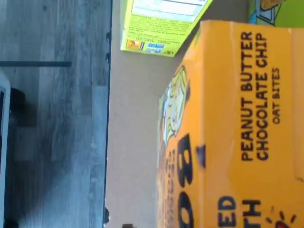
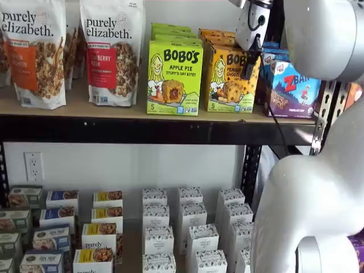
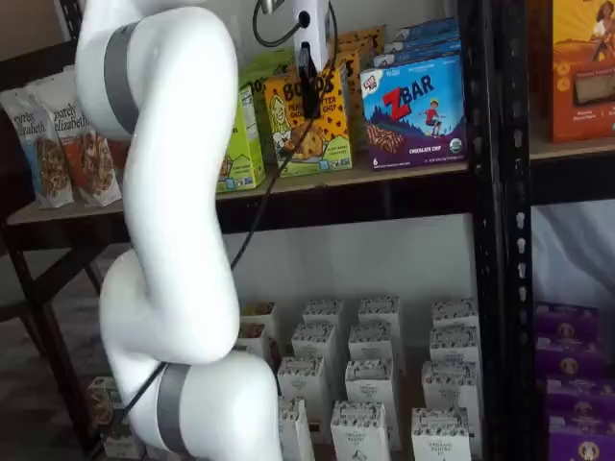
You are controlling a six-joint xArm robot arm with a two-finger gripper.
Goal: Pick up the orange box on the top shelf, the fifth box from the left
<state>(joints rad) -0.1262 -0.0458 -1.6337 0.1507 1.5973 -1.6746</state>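
Note:
The orange box [image 2: 230, 79] stands upright at the front of the top shelf [image 2: 114, 111], between a lime-green box and a blue one, in both shelf views [image 3: 322, 134]. My gripper [image 2: 249, 71] hangs just in front of the box's upper right part; only a black finger shows, side-on, below the white body [image 3: 307, 91]. No gap between the fingers shows, but the jaws stand wide and hold nothing. The wrist view is turned on its side and shows the orange box [image 1: 237, 133] very close, reading "Peanut Butter Chocolate Chip", on the tan shelf board [image 1: 133, 142].
The lime-green Apple Pie box [image 2: 174, 77] and the blue ZBar box [image 2: 290, 85] flank the orange one closely. Granola bags [image 2: 108, 51] stand further left. Small white boxes [image 2: 187, 227] fill the lower level. A black upright [image 3: 500, 192] stands right of the ZBar box.

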